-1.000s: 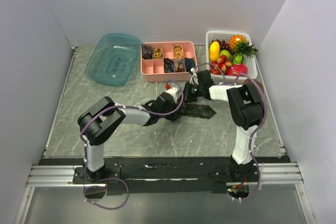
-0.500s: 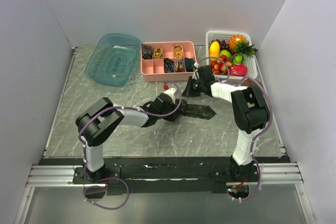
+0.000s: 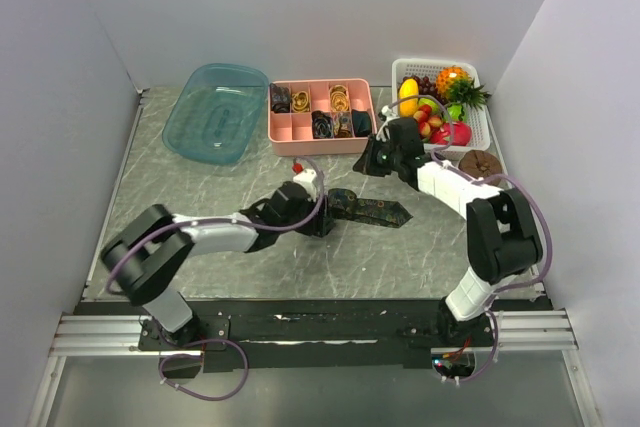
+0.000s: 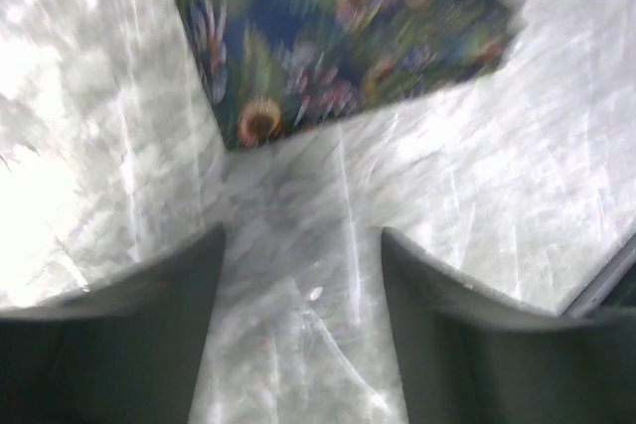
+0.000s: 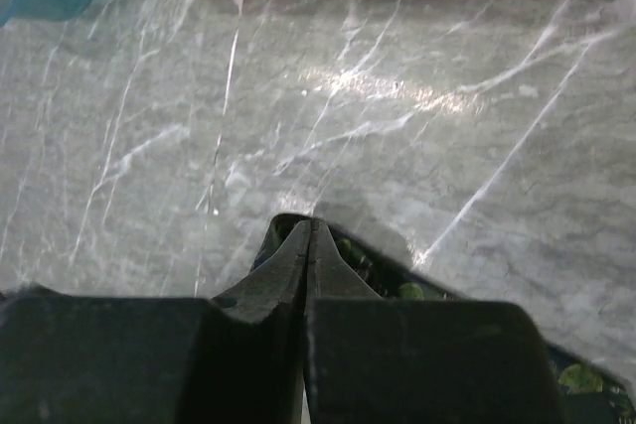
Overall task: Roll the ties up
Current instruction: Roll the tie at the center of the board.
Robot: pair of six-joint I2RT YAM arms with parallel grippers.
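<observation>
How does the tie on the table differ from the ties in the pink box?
The tie on the table is partly rolled up, with one end still flat; the ties in the pink box are small coils in compartments. The table tie is dark blue with coloured flowers; some boxed ties are gold-brown. All are fabric neckties.

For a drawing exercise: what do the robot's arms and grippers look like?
Both the left arm and right arm have black joint housings linked by white segments, with thin purple-grey cables looping along them. The left gripper and right gripper each have two dark tapered fingers.
</observation>
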